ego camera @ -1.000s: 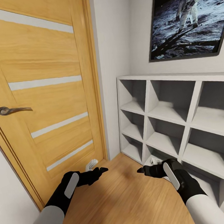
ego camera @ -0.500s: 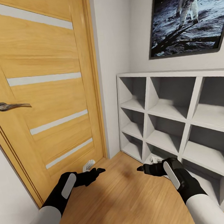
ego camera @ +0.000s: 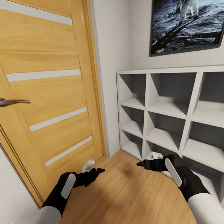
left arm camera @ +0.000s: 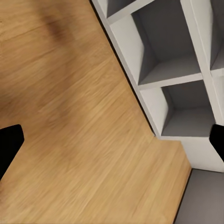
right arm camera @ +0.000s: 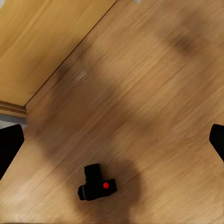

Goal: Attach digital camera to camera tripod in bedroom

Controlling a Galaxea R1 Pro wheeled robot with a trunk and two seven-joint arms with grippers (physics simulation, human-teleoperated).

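A light wood floor fills the lower middle of the head view; a closed wooden door with pale stripes and a metal lever handle takes the left, a white cubby shelf the right, a framed moon-astronaut picture the upper right; the left gripper and right gripper hang spread and empty over the boards; the digital camera lies on the floor, low in the right wrist view.

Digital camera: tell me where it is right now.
The digital camera lies on the wood floor in the right wrist view, apart from the door.
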